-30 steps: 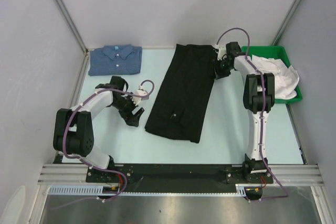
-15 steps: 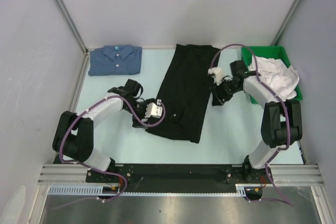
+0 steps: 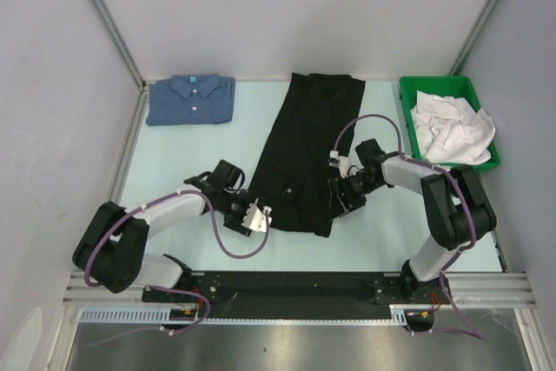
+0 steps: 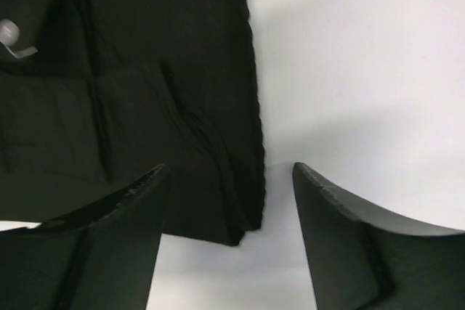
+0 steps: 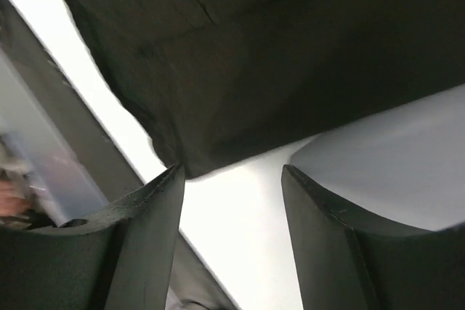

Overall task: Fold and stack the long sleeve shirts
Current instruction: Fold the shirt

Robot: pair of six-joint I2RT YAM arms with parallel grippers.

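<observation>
The black shirt (image 3: 304, 149) lies folded into a long strip down the middle of the table. Its near left corner shows in the left wrist view (image 4: 145, 92), and its near right corner in the right wrist view (image 5: 276, 49). My left gripper (image 3: 252, 213) is open at the strip's near left corner, the corner between its fingers (image 4: 229, 172). My right gripper (image 3: 340, 201) is open at the near right corner (image 5: 232, 168), empty. The blue shirt (image 3: 191, 98) lies folded at the far left.
A green bin (image 3: 492, 159) with crumpled white cloth (image 3: 450, 124) stands at the far right. Grey walls and metal posts enclose the table. A black rail (image 3: 295, 284) runs along the near edge.
Both grippers have moved toward the near end of the black shirt: the left from the open table to its near left corner, the right from its far right edge to its near right corner.
</observation>
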